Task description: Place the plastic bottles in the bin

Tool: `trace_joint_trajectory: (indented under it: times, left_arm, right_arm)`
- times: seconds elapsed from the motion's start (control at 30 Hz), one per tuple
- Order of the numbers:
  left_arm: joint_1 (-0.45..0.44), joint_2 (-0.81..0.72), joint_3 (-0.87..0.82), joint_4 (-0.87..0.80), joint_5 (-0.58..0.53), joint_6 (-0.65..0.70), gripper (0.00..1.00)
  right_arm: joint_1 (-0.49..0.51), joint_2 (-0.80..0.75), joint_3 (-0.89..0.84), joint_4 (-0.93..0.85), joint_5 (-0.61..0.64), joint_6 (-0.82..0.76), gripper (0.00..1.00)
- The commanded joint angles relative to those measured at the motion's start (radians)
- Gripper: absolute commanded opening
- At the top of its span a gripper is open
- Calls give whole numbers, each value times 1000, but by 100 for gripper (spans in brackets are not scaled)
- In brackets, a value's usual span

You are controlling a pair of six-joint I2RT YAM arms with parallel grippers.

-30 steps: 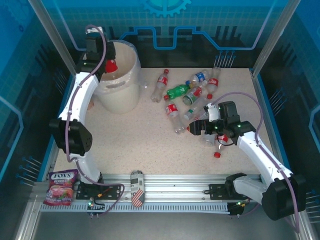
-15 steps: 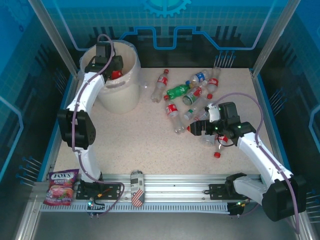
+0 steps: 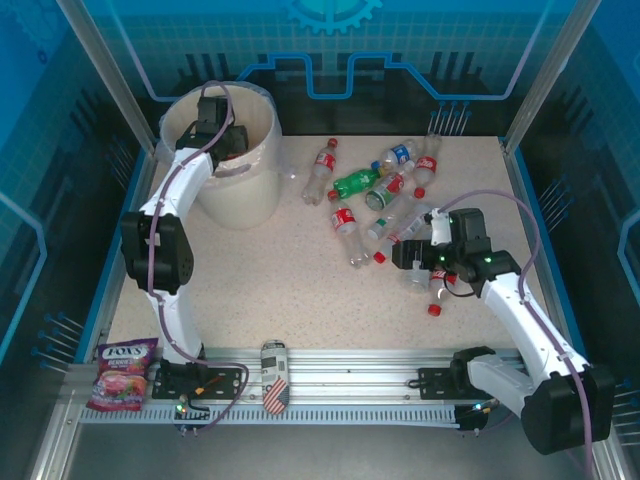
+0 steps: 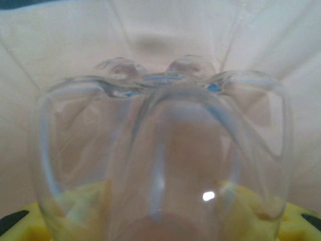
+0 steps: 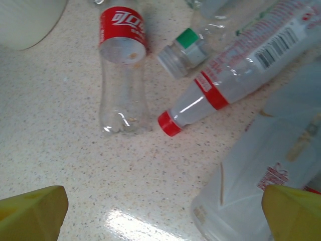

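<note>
One bag (image 3: 122, 373) of sweets lies at the near left. At the far left stands the one bin (image 3: 245, 195), round and cream-white with an oval cut-out under the rim. My left gripper (image 3: 220, 130) is down inside it, clenched on the one held bottle (image 4: 160, 140); that bottle is clear, its lobed base points away from the wrist camera toward the bin's inner wall, and its long axis runs in line with the yellow fingers (image 4: 293, 228).

One striped can (image 3: 273, 377) sits at the near rail, between the arm bases. On the table (image 3: 250, 270), centre to right, I count about ten loose bottles (image 3: 322, 170), all lying flat; overlaps in the pile stop an exact count. Most are clear with red labels and caps; one green bottle (image 3: 357, 182) lies roughly left to right. One red-capped bottle (image 5: 225, 85) lies on a diagonal, cap toward near left.

My right gripper (image 3: 408, 255) hangs over the pile's near end, its yellow fingertips (image 5: 32, 211) spread wide and grasping nothing.
</note>
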Motion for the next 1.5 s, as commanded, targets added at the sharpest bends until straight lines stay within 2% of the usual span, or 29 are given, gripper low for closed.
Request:
trace_joint_trajectory:
  times: [0.0,0.13,0.33,0.47,0.57,0.7,0.87,0.97,1.03,1.17,1.3,1.47]
  left_arm:
    - [14,21,-26,-12,38,-26,58]
    - [14,5,-9,-24,44,-16,75]
    - [15,-33,35,-60,49,11,90]
    - [15,-69,74,-92,52,29,98]
    - [15,-114,100,-110,53,52,99]
    - [12,-209,120,-127,20,80,99]
    - [-24,-428,13,-109,-39,85,99]
    - [-90,-562,-106,-121,-38,60,99]
    - [-173,-637,-199,-134,-48,52,99]
    - [-327,-722,-340,-152,-46,-11,99]
    - [-416,-802,-499,-122,-29,-118,99]
    - [-483,-863,-711,-34,59,-301,99]
  right_arm:
    - [-22,-14,17,-50,30,11,100]
    - [-39,-20,38,-107,88,17,100]
    - [-110,-4,130,-314,285,33,100]
    - [-158,35,126,-338,280,75,100]
    - [-186,78,93,-342,299,95,99]
    - [-189,117,74,-299,281,101,90]
    - [-197,167,60,-272,312,106,84]
    - [-203,204,26,-232,315,127,82]
    - [-203,225,0,-185,310,130,77]
    - [-210,288,5,-148,316,113,74]
    - [-218,343,8,-126,307,115,75]
    - [-220,362,19,-130,334,128,84]
